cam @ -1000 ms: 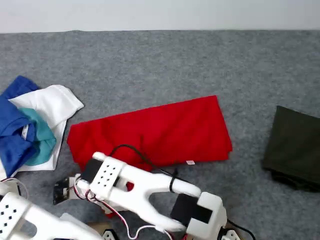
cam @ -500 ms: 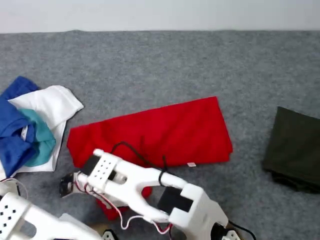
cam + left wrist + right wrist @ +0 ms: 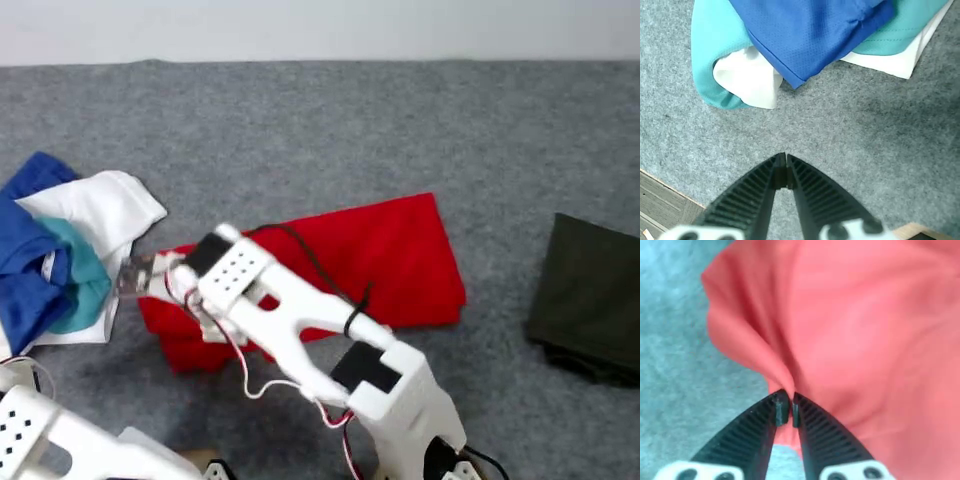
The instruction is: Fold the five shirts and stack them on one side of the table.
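As the fold, I judged, needed an edge carried over, right gripper (image 3: pixel 785 410) was clamped on a pinch of the red fabric shirt (image 3: pixel 390 255), centre frame; left gripper (image 3: pixel 783 172) closed, empty.

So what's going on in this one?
The right gripper is shut on a pinch of the red shirt, at the end nearest the pile of blue, teal and white shirts. The left gripper is shut on nothing, over bare mat beside that pile. A dark shirt lies apart at the far side and looks folded.
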